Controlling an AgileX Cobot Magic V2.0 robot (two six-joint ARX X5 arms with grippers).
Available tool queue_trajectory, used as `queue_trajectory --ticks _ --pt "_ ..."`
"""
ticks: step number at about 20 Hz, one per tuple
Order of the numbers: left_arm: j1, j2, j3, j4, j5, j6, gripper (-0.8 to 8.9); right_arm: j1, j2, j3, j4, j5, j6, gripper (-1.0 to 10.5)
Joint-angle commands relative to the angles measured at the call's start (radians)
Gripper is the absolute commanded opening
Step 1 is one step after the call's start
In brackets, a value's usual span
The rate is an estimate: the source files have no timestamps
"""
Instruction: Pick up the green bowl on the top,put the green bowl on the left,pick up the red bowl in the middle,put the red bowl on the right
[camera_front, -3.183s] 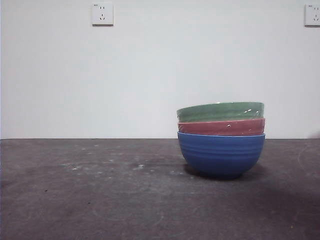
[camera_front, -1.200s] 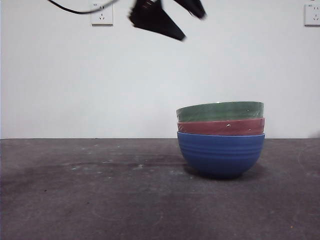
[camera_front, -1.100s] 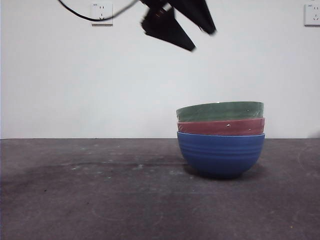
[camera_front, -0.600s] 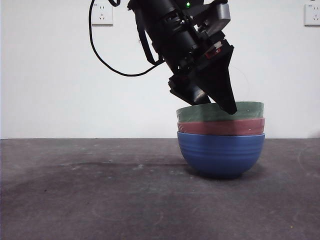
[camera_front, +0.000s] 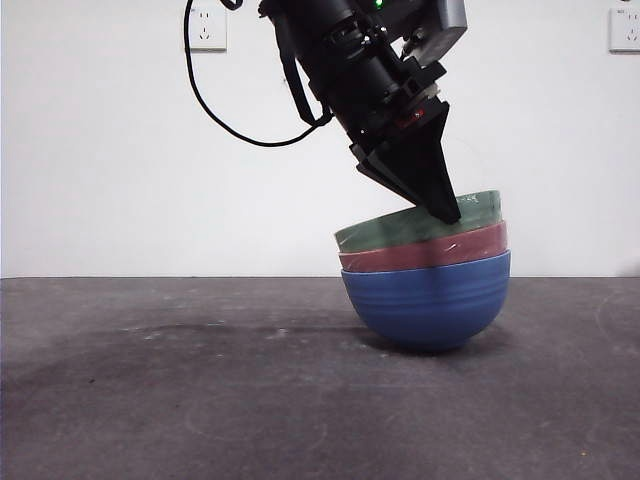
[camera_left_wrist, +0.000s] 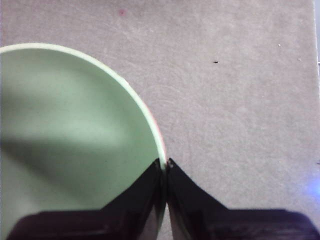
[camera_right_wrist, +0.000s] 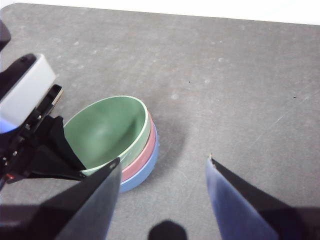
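Left pincer (camera_left_wrist: 164, 165) is closed on the rim of the green bowl (camera_front: 415, 229), one jaw inside the bowl and one outside, with only the thin wall between them in the left wrist view. That bowl sits on top of a nested stack, over the red bowl (camera_front: 425, 251) and a blue bowl (camera_front: 428, 300), which rests on the bench (camera_front: 200, 400) to the right of centre in the front view. All three are tipped together, their rims higher on the right, so the grip appears to be dragging the whole stack with it.

To do this step well, the lift should go straight up along the bowl's own axis, slowly, so the green bowl slips free of the red one instead of levering the stack over. If the lower bowls keep coming up, easing back down and lifting again with less sideways pull looks wiser. From the front it is hard to tell whether the blue bowl's base is partly off the bench.

The left arm comes down steeply from above, slanted towards the stack's right side. Right pincer (camera_right_wrist: 162, 172) hangs wide open and empty, well above the bench, waiting.
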Motion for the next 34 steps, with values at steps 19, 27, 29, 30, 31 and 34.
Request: queue_trajectory --ticks 19,27,29,30,31,34 --pt "0.199 -0.356 -0.04 -0.377 -0.279 -0.22 -0.08 0.0 0.002 0.005 -0.011 0.051 0.014 2.8" --pt "0.215 -0.366 -0.47 0.087 -0.34 -0.271 -0.09 0.001 0.034 0.005 -0.01 0.043 0.074 2.8" --pt "0.225 -0.365 -0.525 0.132 -0.331 -0.265 -0.09 0.002 0.053 0.005 -0.01 0.032 0.077 2.8" --pt "0.227 -0.365 -0.548 0.143 -0.331 -0.262 -0.09 0.002 0.064 0.005 -0.009 0.002 0.078 2.8" --pt "0.228 -0.365 -0.568 0.151 -0.329 -0.262 -0.09 0.002 0.076 0.005 -0.006 -0.035 0.084 2.8" --pt "0.232 -0.365 -0.605 0.158 -0.272 -0.262 -0.08 0.002 0.101 0.005 0.01 -0.063 0.085 2.8"
